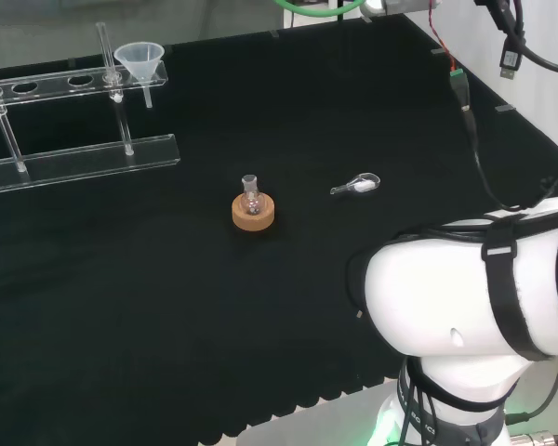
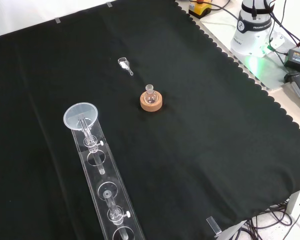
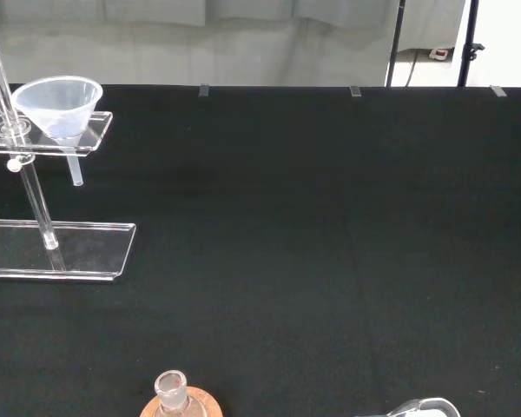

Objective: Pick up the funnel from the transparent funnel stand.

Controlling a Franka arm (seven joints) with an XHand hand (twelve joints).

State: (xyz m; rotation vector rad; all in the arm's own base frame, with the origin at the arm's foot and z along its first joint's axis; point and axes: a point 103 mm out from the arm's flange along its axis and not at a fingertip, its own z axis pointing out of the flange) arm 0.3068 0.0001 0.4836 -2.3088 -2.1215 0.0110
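Seen from the head view, a clear funnel (image 1: 139,58) sits in the end hole of a transparent funnel stand (image 1: 74,156) at about 11 o'clock on the black-clothed bench (image 1: 260,307), its spout hanging free below the upper shelf; a small flask (image 1: 252,197) on a cork ring (image 1: 254,213) stands near the middle, with a small glass scoop (image 1: 357,185) at its 3 o'clock, and the arm's white link (image 1: 474,288) looms at 4 o'clock. From the front view, the funnel (image 2: 80,116) crowns the far end of the stand (image 2: 106,190), which runs toward 6 o'clock, well apart from the flask (image 2: 150,93) and cork ring (image 2: 151,102). The wrist view looks across the cloth at the funnel (image 3: 57,104) at about 10 o'clock, its rim above the shelf (image 3: 43,143). Whether the hand is released, clenched or grasping cannot be told. The reach likely calls for passing clear of the flask, closing around the funnel's cone beside the upright rod (image 3: 17,148), then lifting straight up so the spout clears its hole without rocking the stand.
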